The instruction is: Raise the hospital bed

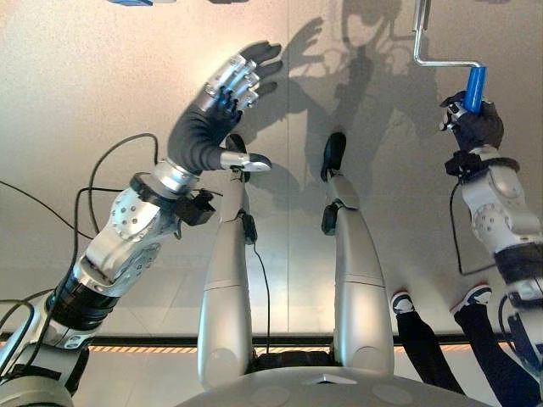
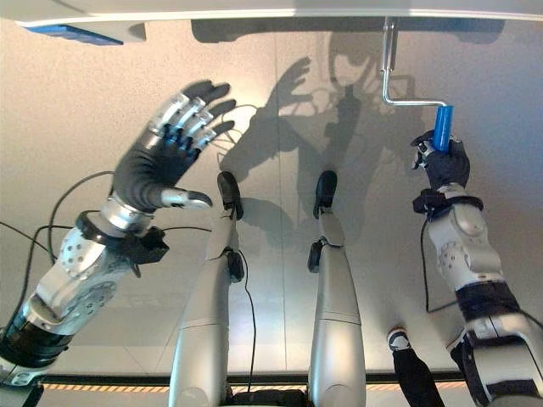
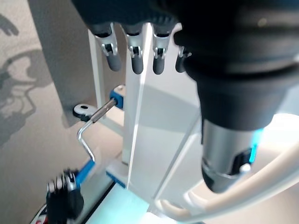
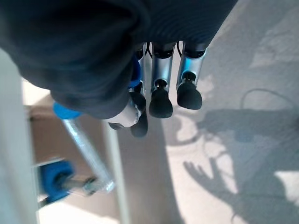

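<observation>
Blue is your landmark: the crank's blue grip sits at about two o'clock in the head views, and your right hand is curled round its lower end. From the grip a silver crank rod runs across and then bends up toward the foot of the hospital bed, whose pale edge lies along twelve o'clock. In the left wrist view you can follow the same rod to a blue socket on the white bed frame, with the right hand on the grip far below it.

Your left hand is raised at about eleven o'clock, fingers straight and spread, thumb out to the side, touching nothing. It hangs well apart from the crank and looks idle.

As for progress, the grasp is done and the hand is seated on the grip, so you are in the cranking stage. How many turns have gone in, or how high the bed stands, cannot be read from these views. What is left, by my judgement, is to carry the grip round its circle until the bed is up, then let go.

A person's legs stand at about five o'clock, just beside your right arm, so keep your elbow swing tidy.
</observation>
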{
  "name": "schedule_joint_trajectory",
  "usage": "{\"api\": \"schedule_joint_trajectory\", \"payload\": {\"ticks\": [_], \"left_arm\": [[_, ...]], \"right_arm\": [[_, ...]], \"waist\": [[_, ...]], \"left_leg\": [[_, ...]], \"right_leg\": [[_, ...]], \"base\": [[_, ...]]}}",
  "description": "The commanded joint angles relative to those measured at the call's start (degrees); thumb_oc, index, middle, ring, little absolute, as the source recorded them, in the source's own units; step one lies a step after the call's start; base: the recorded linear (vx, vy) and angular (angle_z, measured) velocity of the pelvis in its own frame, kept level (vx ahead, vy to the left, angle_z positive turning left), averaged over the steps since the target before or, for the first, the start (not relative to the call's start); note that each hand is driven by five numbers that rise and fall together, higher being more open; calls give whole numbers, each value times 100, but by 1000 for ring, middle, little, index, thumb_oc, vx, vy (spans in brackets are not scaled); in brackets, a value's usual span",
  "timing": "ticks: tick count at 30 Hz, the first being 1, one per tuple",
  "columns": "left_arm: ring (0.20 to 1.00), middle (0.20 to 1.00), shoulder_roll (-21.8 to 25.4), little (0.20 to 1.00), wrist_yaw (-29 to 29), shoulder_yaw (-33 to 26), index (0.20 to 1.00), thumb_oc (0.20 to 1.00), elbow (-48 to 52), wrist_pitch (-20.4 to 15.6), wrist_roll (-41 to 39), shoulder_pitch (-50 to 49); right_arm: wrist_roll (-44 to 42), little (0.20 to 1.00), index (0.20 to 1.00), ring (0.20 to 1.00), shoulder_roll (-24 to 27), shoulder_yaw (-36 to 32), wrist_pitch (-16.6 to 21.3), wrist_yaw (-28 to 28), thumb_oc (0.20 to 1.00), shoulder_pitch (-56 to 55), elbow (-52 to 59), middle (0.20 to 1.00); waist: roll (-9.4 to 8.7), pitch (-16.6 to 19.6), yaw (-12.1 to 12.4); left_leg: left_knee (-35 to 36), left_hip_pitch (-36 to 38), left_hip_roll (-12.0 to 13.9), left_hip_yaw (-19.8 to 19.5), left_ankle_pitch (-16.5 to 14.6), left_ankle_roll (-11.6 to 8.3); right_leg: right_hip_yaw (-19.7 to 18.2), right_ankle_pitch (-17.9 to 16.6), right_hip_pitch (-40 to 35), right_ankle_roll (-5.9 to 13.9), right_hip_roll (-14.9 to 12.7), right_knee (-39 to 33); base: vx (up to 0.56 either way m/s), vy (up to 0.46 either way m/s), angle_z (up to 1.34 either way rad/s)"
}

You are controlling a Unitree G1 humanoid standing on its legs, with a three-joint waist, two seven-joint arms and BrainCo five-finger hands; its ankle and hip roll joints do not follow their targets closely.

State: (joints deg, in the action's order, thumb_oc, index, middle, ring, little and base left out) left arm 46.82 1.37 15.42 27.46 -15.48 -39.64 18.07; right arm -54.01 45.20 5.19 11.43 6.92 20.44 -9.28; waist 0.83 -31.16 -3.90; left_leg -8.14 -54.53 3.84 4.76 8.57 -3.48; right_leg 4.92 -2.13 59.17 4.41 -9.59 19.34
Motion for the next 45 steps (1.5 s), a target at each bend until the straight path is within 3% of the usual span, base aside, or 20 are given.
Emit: {"api": "schedule_joint_trajectory", "payload": {"ticks": [1,7,8,9,16,18,25,30,39,41,42,43,45], "left_arm": [[1000,1000,131,1000,34,-252,1000,1000,695,-214,146,-383],[1000,1000,306,1000,20,-452,1000,1000,817,-188,137,-593],[1000,1000,377,1000,20,-508,1000,1000,833,-209,125,-570],[1000,1000,430,1000,31,-493,1000,1000,832,-208,122,-622],[1000,1000,715,1000,133,-479,1000,1000,839,-281,174,-742],[1000,1000,822,1000,132,-373,1000,1000,768,-295,260,-675],[1000,1000,743,1000,86,-37,1000,1000,583,-347,341,-391],[1000,1000,579,1000,-15,131,1000,1000,455,-356,398,-243],[1000,1000,437,1000,-86,364,1000,1000,383,-352,467,-81],[1000,1000,445,1000,-83,378,1000,1000,381,-352,465,-71],[1000,1000,446,1000,-80,391,1000,1000,375,-344,478,-71],[1000,1000,446,1000,-69,413,1000,1000,369,-334,490,-86],[1000,1000,429,1000,-67,411,1000,1000,321,-322,539,-107]], "right_arm": [[237,200,200,200,396,-947,1051,-64,200,14,779,200],[111,200,200,200,251,-652,967,-454,200,-224,2082,200],[46,200,200,200,323,-535,919,-571,200,-179,2247,200],[45,200,200,200,393,-407,872,-648,200,-212,2387,200],[-310,200,200,200,854,368,659,-1247,200,44,2923,200],[-421,200,200,200,994,971,450,-1448,200,369,3076,200],[-590,200,200,200,687,2322,156,-1613,200,1236,2936,200],[-643,200,200,200,43,2676,153,-1458,200,1576,2697,200],[-528,200,200,200,-432,3044,65,-1243,200,1787,2199,200],[-507,354,354,354,-443,3031,65,-1219,354,1764,2164,354],[-513,592,592,592,-444,3021,50,-1212,592,1737,2133,592],[-478,1000,1000,1000,-491,2955,68,-1166,1000,1640,2086,1000],[-442,1000,1000,1000,-543,2899,62,-1130,1000,1516,1992,1000]], "waist": [[-365,136,-83],[-382,136,-70],[-391,136,-65],[-390,136,-50],[-399,136,35],[-382,136,110],[-306,136,242],[-245,136,314],[-205,136,393],[-208,136,397],[-214,136,397],[-223,136,392],[-233,136,384]], "left_leg": [[-527,276,42,202,-692,-13],[-581,416,41,117,-856,-46],[-554,280,44,184,-684,-10],[-576,415,44,105,-839,-52],[-574,426,44,95,-817,-68],[-578,416,45,89,-799,-71],[-545,446,32,71,-754,-71],[-506,490,20,69,-733,-67],[-468,571,-9,57,-690,-75],[-463,583,-11,56,-687,-74],[-462,600,-19,59,-681,-75],[-420,667,-30,60,-673,-70],[-418,739,-31,58,-655,-73]], "right_leg": [[14,-31,-407,349,228,-98],[1,142,-573,393,221,-29],[46,-12,-455,345,213,-79],[10,135,-585,396,220,-29],[68,128,-627,396,202,-31],[93,121,-633,394,193,-30],[130,98,-694,385,162,-78],[154,80,-751,387,136,-112],[189,18,-874,383,92,-219],[191,11,-900,380,88,-235],[200,0,-929,385,82,-249],[215,-29,-1002,397,76,-303],[223,-61,-1094,400,64,-343]], "base": [[0,0,0],[16,1,0],[0,0,0],[0,0,0],[8,0,0],[0,0,0],[0,0,0],[0,0,0],[0,0,0],[0,0,0],[0,0,0],[0,0,0],[-40,17,1]]}}
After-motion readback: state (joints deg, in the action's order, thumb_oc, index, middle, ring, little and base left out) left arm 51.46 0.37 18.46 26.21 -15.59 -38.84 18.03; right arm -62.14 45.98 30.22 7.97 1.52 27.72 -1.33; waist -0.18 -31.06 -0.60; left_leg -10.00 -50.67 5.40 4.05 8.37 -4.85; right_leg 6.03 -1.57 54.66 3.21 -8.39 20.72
